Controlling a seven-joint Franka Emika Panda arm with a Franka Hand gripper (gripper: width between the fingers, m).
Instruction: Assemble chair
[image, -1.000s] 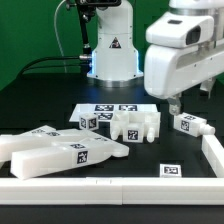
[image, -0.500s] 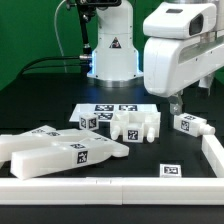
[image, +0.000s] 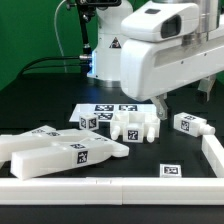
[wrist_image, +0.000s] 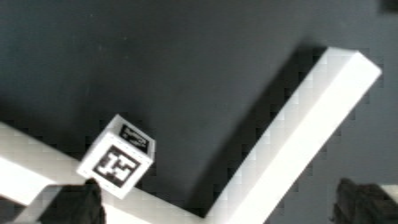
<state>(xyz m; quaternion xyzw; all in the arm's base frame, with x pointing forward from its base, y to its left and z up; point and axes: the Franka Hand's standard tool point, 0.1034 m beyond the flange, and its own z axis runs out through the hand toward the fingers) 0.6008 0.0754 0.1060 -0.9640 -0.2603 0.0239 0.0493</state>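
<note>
The chair parts lie loose on the black table. Two long tapered legs lie at the exterior view's left. A slotted panel stands in the middle, with a small tagged block beside it. Another small tagged block lies at the right. My gripper hangs above the table between the panel and that right block. It is open and empty. In the wrist view my gripper shows two dark fingertips wide apart above a tagged block.
The marker board lies flat behind the panel. A white border rail runs along the front and another along the right, seen in the wrist view too. A single tag lies front right. The robot base stands at the back.
The arm's white body has moved toward the exterior view's left and now covers more of the robot base. The chair parts have not moved.
</note>
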